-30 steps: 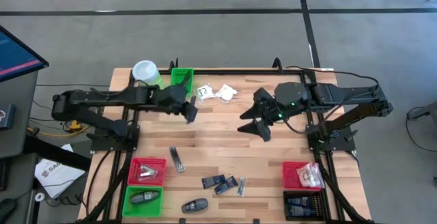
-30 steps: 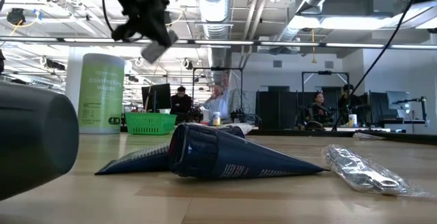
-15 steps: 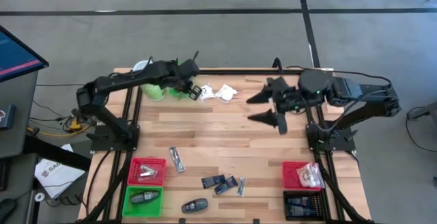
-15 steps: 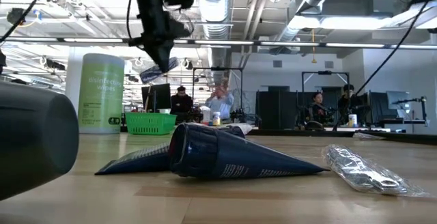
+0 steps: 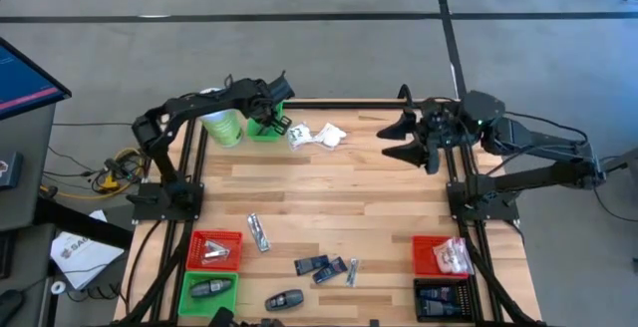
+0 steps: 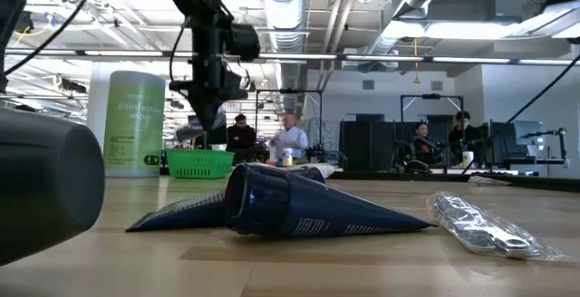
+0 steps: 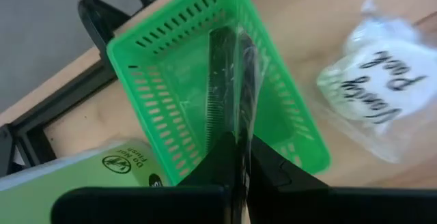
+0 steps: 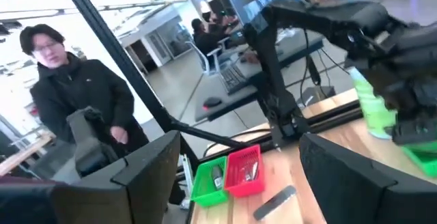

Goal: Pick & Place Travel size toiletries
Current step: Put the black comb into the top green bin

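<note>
Fingers of the left gripper (image 7: 239, 157) are clamped together on a slim dark packet (image 7: 229, 80) in clear wrap, held above the green bin (image 7: 157, 80) at the table's (image 5: 329, 197) far left corner, beside the green canister (image 5: 221, 126). The right gripper (image 5: 409, 140) waits with fingers spread apart over the far right edge, holding nothing.

Risk: the packet hangs over the bin's middle, but its loose wrap may cling to the fingers on release (a likely cause of a late or skewed drop). A skewed drop could leave it propped on the bin's wall or outside, near the white sachets (image 5: 314, 136).

Orientation: the packet's long axis runs straight out from the fingertips, along the bin's length, with its free end pointing toward the bin's far wall.
</note>
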Available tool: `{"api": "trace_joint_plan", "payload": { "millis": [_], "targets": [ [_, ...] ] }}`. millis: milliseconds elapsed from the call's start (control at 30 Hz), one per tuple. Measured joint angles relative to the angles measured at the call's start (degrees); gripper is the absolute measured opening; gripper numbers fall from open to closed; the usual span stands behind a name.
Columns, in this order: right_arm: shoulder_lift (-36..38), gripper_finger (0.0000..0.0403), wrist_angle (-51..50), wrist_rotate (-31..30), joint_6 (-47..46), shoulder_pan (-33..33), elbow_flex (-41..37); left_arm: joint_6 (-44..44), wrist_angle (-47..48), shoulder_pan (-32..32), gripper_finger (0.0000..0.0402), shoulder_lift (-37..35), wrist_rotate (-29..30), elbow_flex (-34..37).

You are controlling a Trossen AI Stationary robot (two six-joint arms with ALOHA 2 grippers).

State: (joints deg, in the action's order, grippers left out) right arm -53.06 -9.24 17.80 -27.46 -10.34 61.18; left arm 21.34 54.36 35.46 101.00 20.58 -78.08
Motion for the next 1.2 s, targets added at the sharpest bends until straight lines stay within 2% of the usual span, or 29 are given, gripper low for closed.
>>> {"api": "trace_joint_plan", "payload": {
  "millis": [267,400,533,967,1200],
  "targets": [
    [-0.63,0.0291,0.01,10.92,-1.06,-8.75,1.67,0.36,-1.84,0.57,0.0002,3.13,1.1,0.04],
    [-0.63,0.0291,2.43,11.27,-1.33,-11.86,1.76,0.07,-5.31,0.69,0.0002,3.05,3.24,0.04],
    [-1.32,0.0291,6.19,12.34,-3.92,-13.89,1.87,-0.06,-5.88,1.85,0.0002,2.82,3.01,0.04],
    [-4.06,0.0291,10.03,14.8,-7.1,-15.95,1.81,-3.52,-7.06,4.79,0.0003,2.98,2.99,0.04],
    [-4.46,0.0291,11.77,15.43,-7.28,-16.59,1.85,-12.01,-10.37,4.7,0.0003,2.98,3.23,0.04]
  ]
}}
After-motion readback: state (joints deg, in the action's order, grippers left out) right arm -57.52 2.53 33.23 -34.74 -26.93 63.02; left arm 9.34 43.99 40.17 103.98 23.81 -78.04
